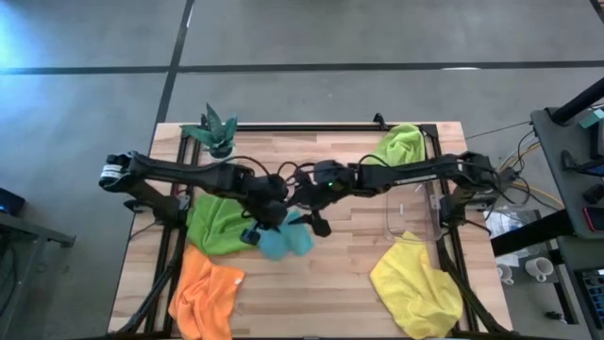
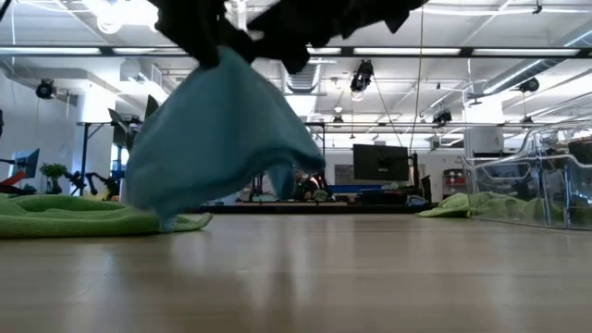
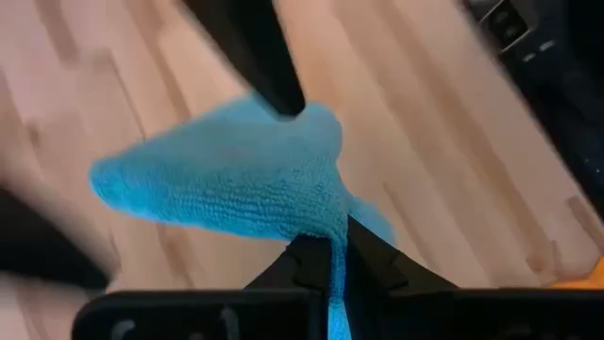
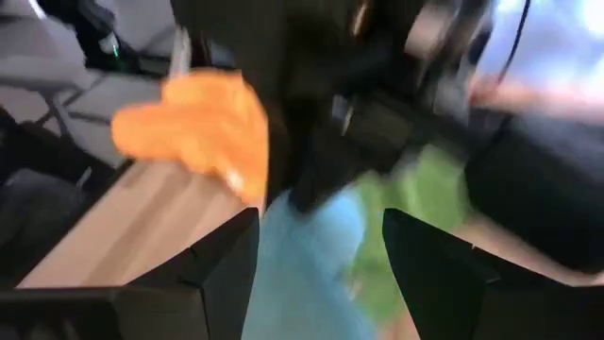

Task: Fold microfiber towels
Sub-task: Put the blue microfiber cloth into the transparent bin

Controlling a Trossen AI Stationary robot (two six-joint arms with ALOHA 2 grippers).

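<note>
The blue towel (image 1: 283, 244) hangs bunched at the table's middle, in a tent shape in the low view (image 2: 213, 139). Its lower edge (image 2: 171, 220) hangs above the table. My left gripper (image 1: 253, 233) is shut on it, as the left wrist view (image 3: 330, 255) shows. My right gripper (image 1: 316, 225) is open just to the towel's right. In the right wrist view (image 4: 321, 255) its fingers stand wide apart, with blue cloth (image 4: 307, 255) between them. One right finger (image 3: 274, 76) reaches the towel's far corner. My left gripper pinches a bunched fold of the blue towel (image 3: 330, 227) between its two fingers, coming from above. The towel spreads out and hangs slack below the fingers, with its lower edge clear of the table. Whether my right gripper's finger touches the towel's corner (image 3: 302, 113), I cannot tell.
A darker green towel (image 1: 212, 222) lies left of the blue one. An orange towel (image 1: 203, 293) is at the near left and a yellow one (image 1: 415, 283) at the near right. A lime green towel (image 1: 401, 146) lies by the clear bin (image 2: 546, 185). A potted plant (image 1: 215, 130) stands far left.
</note>
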